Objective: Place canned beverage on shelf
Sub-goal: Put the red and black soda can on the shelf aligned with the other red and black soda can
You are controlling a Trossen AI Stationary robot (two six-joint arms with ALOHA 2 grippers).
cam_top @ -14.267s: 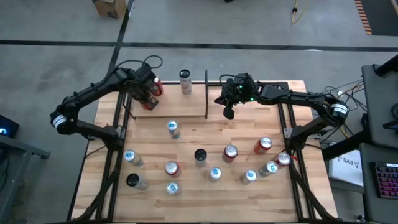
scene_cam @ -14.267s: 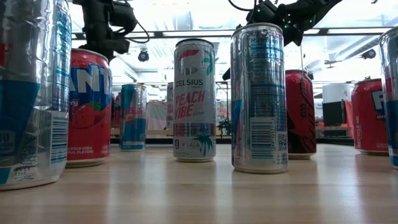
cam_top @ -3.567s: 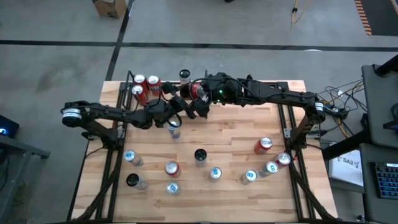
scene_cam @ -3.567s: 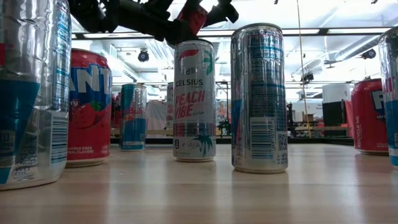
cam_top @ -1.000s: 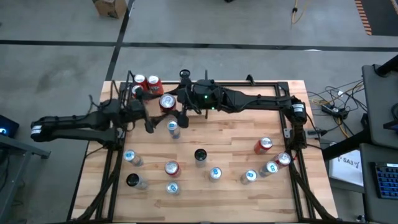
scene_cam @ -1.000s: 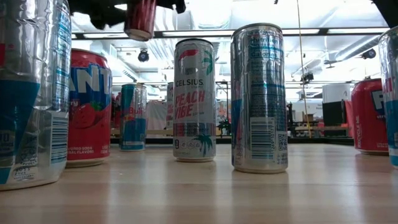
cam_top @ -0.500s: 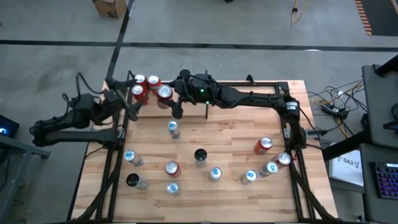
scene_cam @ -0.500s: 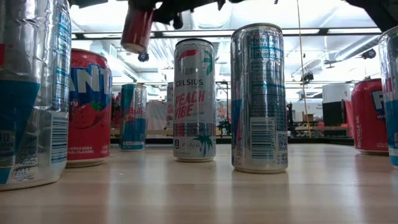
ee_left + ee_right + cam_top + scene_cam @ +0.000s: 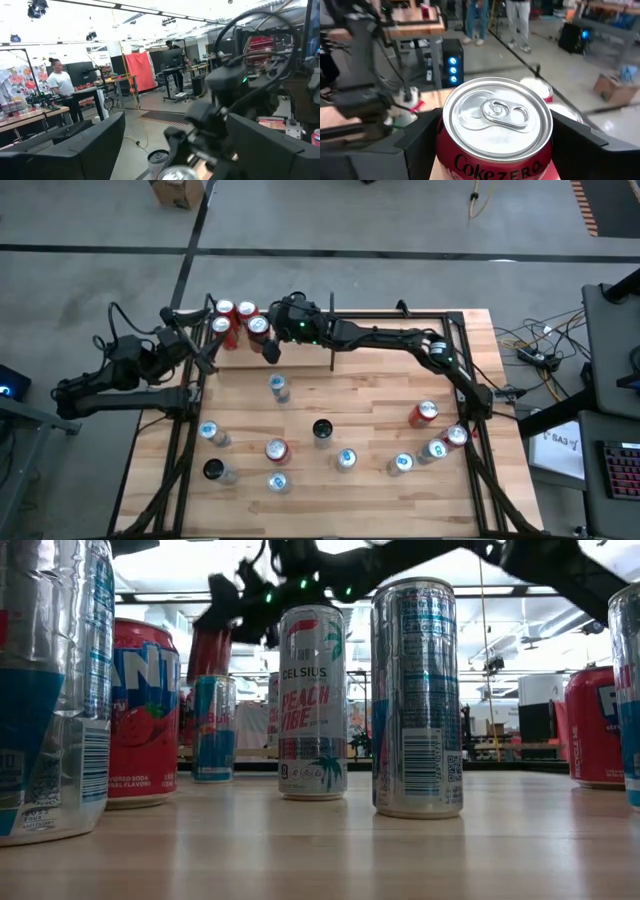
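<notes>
A red Coke Zero can [image 9: 496, 131] sits gripped in the right gripper [image 9: 266, 337] at the shelf [image 9: 290, 367], just beside three red cans [image 9: 232, 312] already there. The left gripper [image 9: 200, 352], released, waits at the table's left edge [image 9: 185, 395].

Readable: "CokeZERO" along the red side of the can [image 9: 496, 131], just under its silver lid, in the right wrist view. "CELSIUS" over "PEACH VIBE" on the white slim can [image 9: 312, 700] standing on the desk [image 9: 320, 850] in the low view. Partial white letters "AN" on the red can [image 9: 143, 710] at its left. Small print elsewhere too fine to read.
</notes>
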